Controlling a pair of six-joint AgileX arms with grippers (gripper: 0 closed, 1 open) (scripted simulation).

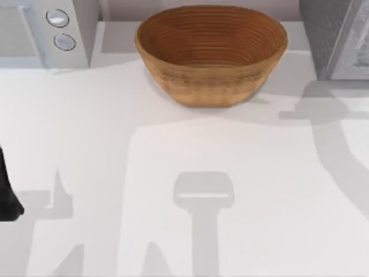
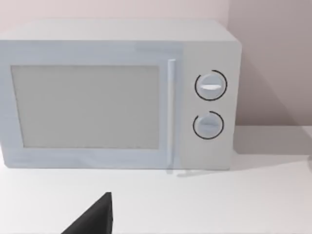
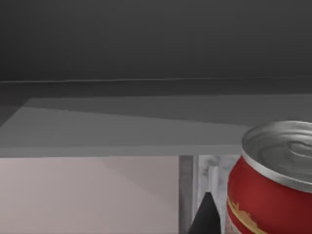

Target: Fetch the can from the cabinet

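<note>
The can (image 3: 273, 190) is red with a silver lid and stands upright, close to the right wrist camera. Around it is the cabinet's dark grey interior (image 3: 146, 53), with a grey panel overhead. A dark tip of my right gripper (image 3: 207, 217) shows right beside the can; whether it touches the can is hidden. From above, the cabinet (image 1: 337, 34) is at the table's back right corner. My left gripper (image 1: 8, 199) is parked at the table's left edge, and its dark tip (image 2: 95, 219) shows in the left wrist view.
A large brown woven basket (image 1: 210, 55) stands at the back middle of the white table (image 1: 173, 173). A white microwave (image 1: 52, 29) with two round dials sits at the back left, door closed (image 2: 87, 105).
</note>
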